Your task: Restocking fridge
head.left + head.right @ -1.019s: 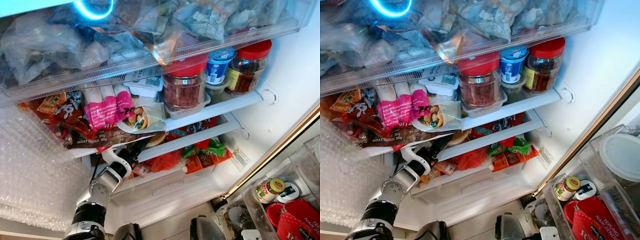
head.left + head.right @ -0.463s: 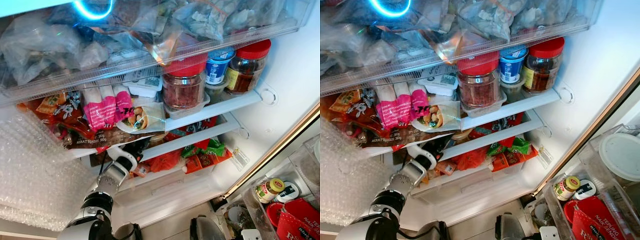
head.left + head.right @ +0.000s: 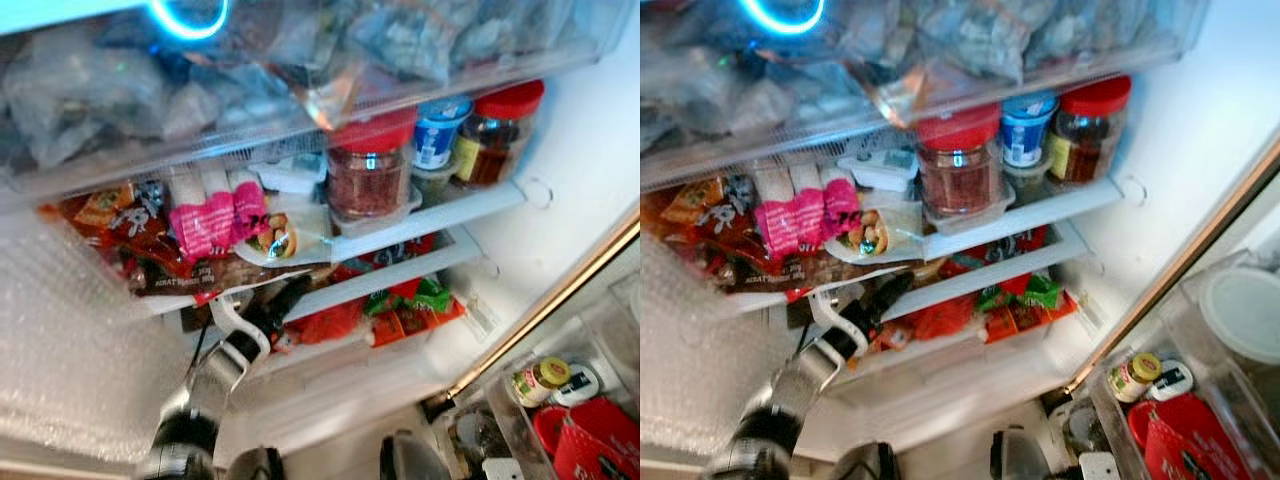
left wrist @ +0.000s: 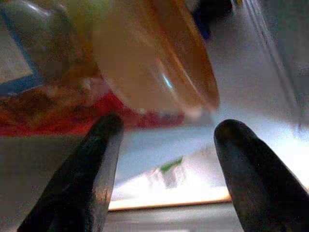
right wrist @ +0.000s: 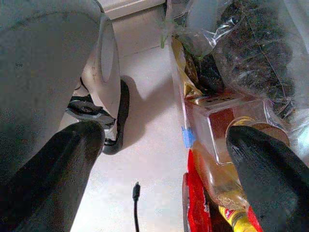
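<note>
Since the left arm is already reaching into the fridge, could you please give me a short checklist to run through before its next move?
1. Left gripper fingers open: ok.
2. Nothing held between them: ok.
3. Left gripper inside the lower shelf gap: ok.
4. Orange-lidded container sits just ahead of the fingers: ok.
5. Container resting stably: cannot tell, view blurred.
6. Right gripper open, hanging idle over the floor: ok.
</note>
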